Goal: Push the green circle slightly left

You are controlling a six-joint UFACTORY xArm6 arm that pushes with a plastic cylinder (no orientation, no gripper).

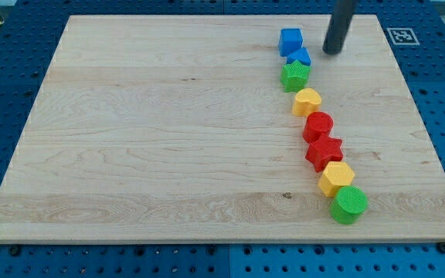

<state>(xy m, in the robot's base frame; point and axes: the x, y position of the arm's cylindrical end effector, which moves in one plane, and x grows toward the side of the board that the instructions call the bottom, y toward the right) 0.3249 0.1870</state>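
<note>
The green circle (350,205) lies near the view's bottom right, at the lower end of a curved chain of blocks, touching a yellow hexagon (336,178). My tip (332,52) is at the view's top right, far above the green circle and just right of the blue blocks. Going up the chain: a red star (324,152), a red round block (318,125), a yellow heart-like block (307,101), a green star-like block (294,76), a small blue block (300,55) and a blue cube (290,40).
The wooden board (168,139) rests on a blue pegboard table (6,85). A white marker tag (402,35) sits off the board's top right corner. The board's bottom edge runs just below the green circle.
</note>
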